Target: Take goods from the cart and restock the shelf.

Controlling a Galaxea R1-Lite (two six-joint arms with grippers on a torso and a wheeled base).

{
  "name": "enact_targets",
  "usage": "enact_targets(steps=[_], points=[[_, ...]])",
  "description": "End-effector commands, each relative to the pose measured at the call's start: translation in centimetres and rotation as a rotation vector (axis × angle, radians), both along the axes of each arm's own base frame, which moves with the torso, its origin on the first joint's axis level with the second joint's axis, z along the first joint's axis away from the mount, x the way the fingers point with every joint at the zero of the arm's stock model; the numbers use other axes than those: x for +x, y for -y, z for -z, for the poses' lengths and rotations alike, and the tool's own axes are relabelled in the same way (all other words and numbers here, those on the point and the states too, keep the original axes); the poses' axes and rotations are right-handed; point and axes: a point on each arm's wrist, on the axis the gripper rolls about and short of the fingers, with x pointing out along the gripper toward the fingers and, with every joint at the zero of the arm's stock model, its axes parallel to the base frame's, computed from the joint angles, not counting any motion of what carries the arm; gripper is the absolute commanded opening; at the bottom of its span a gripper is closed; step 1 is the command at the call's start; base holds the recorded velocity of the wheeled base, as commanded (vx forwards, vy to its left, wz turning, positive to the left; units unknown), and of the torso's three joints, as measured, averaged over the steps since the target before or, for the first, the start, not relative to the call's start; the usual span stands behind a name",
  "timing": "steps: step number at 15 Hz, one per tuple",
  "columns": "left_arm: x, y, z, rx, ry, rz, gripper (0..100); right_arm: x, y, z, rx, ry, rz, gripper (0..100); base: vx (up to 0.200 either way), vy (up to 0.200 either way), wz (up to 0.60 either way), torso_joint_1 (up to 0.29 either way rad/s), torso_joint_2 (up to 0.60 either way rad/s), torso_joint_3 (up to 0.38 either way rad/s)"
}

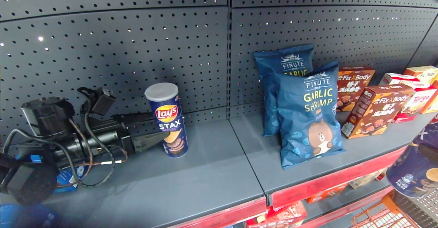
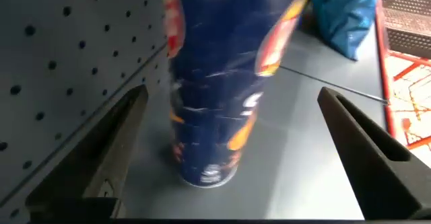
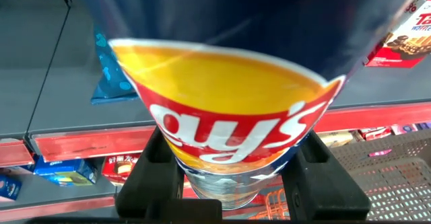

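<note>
Chip can [image 1: 166, 118] — upright within parted left hand [image 2: 232, 96]

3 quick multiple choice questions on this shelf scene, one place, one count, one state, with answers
1. Where does the upright chip can stand?
A) on the floor
B) on the shelf, between the left tool's fingers
C) on a brown box

2. How many blue snack bags lean at the back panel?
A) one
B) four
C) two

3. What state is the right tool in?
A) shut on a second chip can
B) open, empty
C) shut on a box

Answers:
1 B: it stands on the grey shelf with an open finger on either side.
2 C: one sits behind the other.
3 A: its fingers press the can's sides.
</note>
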Motion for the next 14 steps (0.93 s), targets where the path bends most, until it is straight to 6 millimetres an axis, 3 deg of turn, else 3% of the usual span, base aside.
enact_targets(steps=[1, 14], points=[[1.3, -0.2, 1.1, -0.017, -0.022, 0.038, 100, 0.0, 0.0, 0.0, 0.002, -0.002, 0.001, 0, 0.0, 0.0, 0.0, 0.0, 0.0, 0.0], [5.8, 1.6, 1.4, -0.069, 0.024, 0.184, 100, 0.4, 0.0, 0.2, 0.011, -0.018, 0.002, 0, 0.0, 0.0, 0.0, 0.0, 0.0, 0.0]])
